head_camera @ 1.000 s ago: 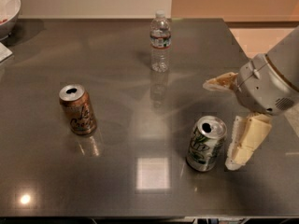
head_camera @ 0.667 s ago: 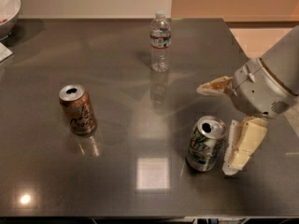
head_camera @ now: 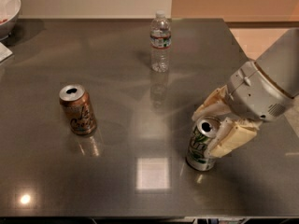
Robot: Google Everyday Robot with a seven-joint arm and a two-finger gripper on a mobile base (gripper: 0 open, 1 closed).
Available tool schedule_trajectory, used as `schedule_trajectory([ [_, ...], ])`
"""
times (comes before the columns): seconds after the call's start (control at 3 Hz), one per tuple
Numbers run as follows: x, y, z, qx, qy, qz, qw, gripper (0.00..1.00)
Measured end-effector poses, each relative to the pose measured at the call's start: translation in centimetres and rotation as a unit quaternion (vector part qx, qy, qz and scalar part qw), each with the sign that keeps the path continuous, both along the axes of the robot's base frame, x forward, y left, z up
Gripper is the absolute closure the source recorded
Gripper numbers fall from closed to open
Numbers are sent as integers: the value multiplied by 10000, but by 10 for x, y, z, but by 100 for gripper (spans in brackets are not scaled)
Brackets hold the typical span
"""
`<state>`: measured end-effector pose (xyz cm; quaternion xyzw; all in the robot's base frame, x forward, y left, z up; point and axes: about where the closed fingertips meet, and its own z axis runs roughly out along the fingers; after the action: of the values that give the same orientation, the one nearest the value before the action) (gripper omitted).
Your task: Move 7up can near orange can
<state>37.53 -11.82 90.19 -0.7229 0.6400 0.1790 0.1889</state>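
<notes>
Upright 7up can (head_camera: 198, 149), tool (head_camera: 205, 133) around it

The silver-white, green-lettered 7up can (head_camera: 200, 149) stands upright, top opened, right at the tool (head_camera: 209, 132). The copper-orange orange can (head_camera: 78, 110), also upright and opened, stands well apart from the tool, toward the view's left.

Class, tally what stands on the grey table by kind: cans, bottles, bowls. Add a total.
Cans: 2, the 7up can, with the gripper around it, and the orange can.
Bottles: 1, the water bottle.
Bowls: 1, the white bowl at the far left corner.
Total: 4.
</notes>
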Motion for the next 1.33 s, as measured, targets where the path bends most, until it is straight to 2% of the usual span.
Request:
schedule_trajectory([
  [0.33, -2, 6, 7, 6, 2, 21, 10000, 65],
  [0.67, 1, 27, 29, 47, -176, 79, 9998, 87],
  [1.0, 14, 64, 49, 157, -392, 191, 9989, 100],
  [1.33, 31, 100, 59, 269, -465, 290, 9981, 100],
])
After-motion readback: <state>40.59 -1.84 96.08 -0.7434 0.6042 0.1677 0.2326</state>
